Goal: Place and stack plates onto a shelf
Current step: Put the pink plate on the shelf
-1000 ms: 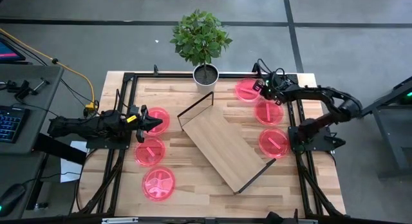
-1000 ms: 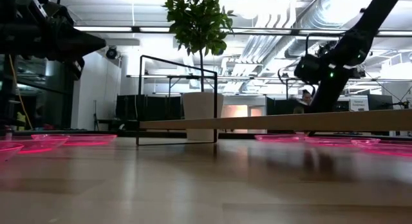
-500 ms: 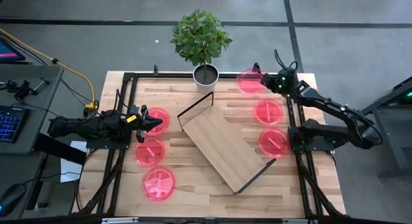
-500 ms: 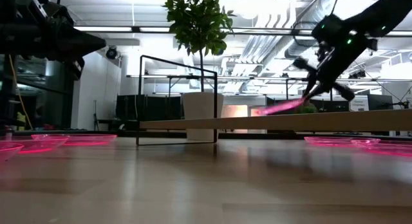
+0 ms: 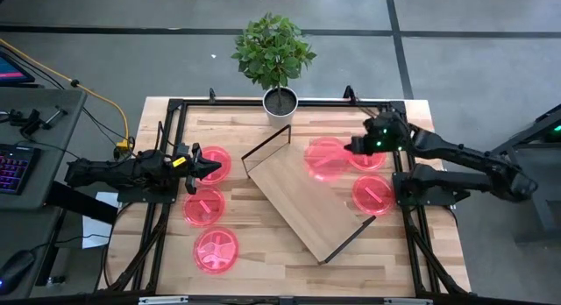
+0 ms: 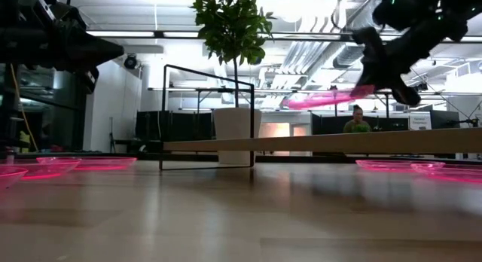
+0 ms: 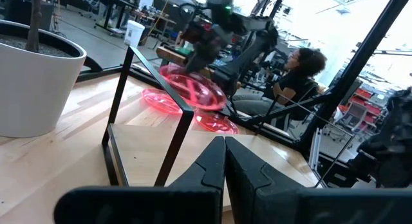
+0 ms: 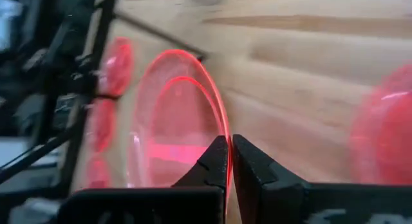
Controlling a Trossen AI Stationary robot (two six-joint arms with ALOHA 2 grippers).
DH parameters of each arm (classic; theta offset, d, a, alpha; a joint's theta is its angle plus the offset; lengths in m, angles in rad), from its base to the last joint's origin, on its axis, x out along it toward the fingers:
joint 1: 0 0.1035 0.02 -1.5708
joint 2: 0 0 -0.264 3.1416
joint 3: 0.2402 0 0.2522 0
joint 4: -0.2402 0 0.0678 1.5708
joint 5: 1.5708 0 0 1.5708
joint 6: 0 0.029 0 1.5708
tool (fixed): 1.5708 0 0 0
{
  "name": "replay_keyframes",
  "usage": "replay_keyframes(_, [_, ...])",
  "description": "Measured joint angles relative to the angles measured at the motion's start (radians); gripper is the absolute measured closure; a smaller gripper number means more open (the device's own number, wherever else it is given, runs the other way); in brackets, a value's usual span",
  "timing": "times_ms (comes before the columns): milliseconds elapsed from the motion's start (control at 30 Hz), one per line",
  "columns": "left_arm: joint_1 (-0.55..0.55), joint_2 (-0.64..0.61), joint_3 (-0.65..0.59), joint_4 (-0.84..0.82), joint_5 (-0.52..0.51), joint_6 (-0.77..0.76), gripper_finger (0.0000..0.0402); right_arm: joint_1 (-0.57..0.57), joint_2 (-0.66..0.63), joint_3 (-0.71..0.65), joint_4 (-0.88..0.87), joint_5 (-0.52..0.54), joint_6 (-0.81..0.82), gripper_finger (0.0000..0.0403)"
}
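Right gripper (image 5: 351, 148), pinching rim of a pink plate (image 5: 326, 157), holds it in the air just right of the shelf's far end. Left gripper (image 5: 213, 167), fingers pressed together, hangs over table's (image 5: 254, 252) left side by another plate (image 5: 216, 163). Other plates lie flat on table.

Right arm reaches in from the table's right edge, wrist raised higher than the shelf (image 5: 307, 194); right gripper (image 5: 351, 147) just right of its far end — fingers pinched on a plate (image 5: 327, 156). Left gripper (image 5: 213, 167) left of the shelf, fingers together, arm level.
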Motion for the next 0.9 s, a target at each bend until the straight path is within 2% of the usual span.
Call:
replay_keyframes(167, [0.0,0.0,0.0,0.0,0.0,0.0,0.0401,0.205,0.079,0.001,0.178,0.135,0.137,0.0403])
replay_keyframes(333, [0.0,0.0,0.0,0.0,0.0,0.0,0.0402,0.308,0.242,0.001,0.353,0.251,0.219,0.0403])
replay_keyframes(633, [0.0,0.0,0.0,0.0,0.0,0.0,0.0402,0.342,0.567,0.001,0.669,0.277,0.315,0.0403])
replay_keyframes(767, [0.0,0.0,0.0,0.0,0.0,0.0,0.0401,0.342,0.65,0.001,0.781,0.278,0.349,0.0403])
replay_keyframes(900, [0.0,0.0,0.0,0.0,0.0,0.0,0.0402,0.343,0.705,0.001,0.812,0.277,0.379,0.0403])
